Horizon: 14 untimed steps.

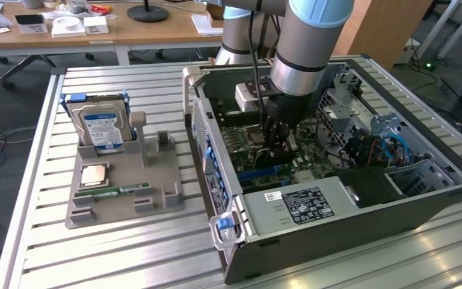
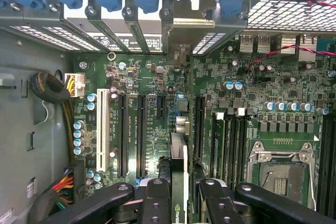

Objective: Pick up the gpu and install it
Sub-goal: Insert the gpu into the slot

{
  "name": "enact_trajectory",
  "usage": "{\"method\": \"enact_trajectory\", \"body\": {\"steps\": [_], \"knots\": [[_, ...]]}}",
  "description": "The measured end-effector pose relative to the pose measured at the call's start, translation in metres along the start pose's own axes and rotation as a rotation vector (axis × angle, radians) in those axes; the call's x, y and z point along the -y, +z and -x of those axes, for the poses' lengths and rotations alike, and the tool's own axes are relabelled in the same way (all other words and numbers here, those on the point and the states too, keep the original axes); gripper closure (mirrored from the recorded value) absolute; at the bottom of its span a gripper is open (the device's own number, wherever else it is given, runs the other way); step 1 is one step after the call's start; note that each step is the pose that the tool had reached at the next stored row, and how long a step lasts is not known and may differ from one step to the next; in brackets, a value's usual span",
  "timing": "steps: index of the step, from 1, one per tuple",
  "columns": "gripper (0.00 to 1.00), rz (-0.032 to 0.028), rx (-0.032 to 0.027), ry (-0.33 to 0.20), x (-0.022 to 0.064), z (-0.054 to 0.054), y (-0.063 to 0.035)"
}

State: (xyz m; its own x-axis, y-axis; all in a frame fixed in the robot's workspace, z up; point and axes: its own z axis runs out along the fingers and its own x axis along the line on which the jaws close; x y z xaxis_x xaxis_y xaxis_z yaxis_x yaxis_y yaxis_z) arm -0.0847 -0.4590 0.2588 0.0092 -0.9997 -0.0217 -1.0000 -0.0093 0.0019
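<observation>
Inside the open computer case (image 1: 423, 198) my gripper (image 1: 275, 141) hangs low over the motherboard (image 1: 251, 135). In the wrist view the gpu (image 2: 178, 156) appears edge-on as a thin upright card between the black fingers (image 2: 157, 203). The gripper (image 2: 181, 195) is shut on it. The card runs from the fingers toward the case's rear wall, and its metal end bracket (image 2: 181, 24) sits at the slot openings there. It stands over the motherboard (image 2: 252, 87) between the long black expansion slots (image 2: 140, 135) and the memory slots (image 2: 231, 145). Whether its lower edge sits in a slot is hidden.
A grey holder (image 1: 118, 198) on the slatted table, at the exterior view's left, carries a silver hard drive (image 1: 103, 126), a processor chip (image 1: 94, 174) and a green memory stick (image 1: 123, 189). Inside the case are the power supply (image 1: 311, 201), the processor socket (image 2: 278, 174) and a cable bundle (image 2: 52, 87).
</observation>
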Motion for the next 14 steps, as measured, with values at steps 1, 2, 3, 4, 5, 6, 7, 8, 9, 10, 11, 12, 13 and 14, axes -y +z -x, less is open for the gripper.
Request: {"method": "enact_trajectory", "body": {"steps": [1, 2, 3, 4, 5, 6, 7, 8, 9, 10, 11, 12, 13, 14], "knots": [[0.74, 0.0, 0.0, 0.0, -0.0001, 0.0, 0.0], [0.74, 0.0, -0.0001, 0.0, -0.0004, 0.0, 0.0], [0.74, 0.0, -0.0001, 0.0, -0.0007, -0.0001, 0.0], [0.74, 0.0, -0.0001, 0.0, -0.0011, 0.0, 0.0], [0.74, 0.0, 0.0, 0.0, -0.0014, 0.0, 0.0], [0.74, 0.0, -0.0001, 0.0, -0.0017, 0.0, 0.0], [0.74, 0.0001, -0.0001, 0.0, -0.0019, 0.0, 0.0], [0.74, 0.0, 0.0, 0.0, -0.0023, 0.0, 0.0], [0.74, 0.0, 0.0, 0.0, -0.0026, 0.0, 0.0], [0.74, -0.0001, 0.0001, 0.0, -0.003, 0.0, 0.0001], [0.74, -0.0009, 0.0, 0.0, -0.0031, -0.0001, 0.0004], [0.74, -0.0025, -0.0002, 0.0, -0.0034, -0.0001, 0.0007], [0.74, -0.0038, -0.0004, -0.001, -0.0037, -0.0001, 0.0009], [0.74, -0.0049, -0.0004, -0.001, -0.004, -0.0001, 0.001]]}}
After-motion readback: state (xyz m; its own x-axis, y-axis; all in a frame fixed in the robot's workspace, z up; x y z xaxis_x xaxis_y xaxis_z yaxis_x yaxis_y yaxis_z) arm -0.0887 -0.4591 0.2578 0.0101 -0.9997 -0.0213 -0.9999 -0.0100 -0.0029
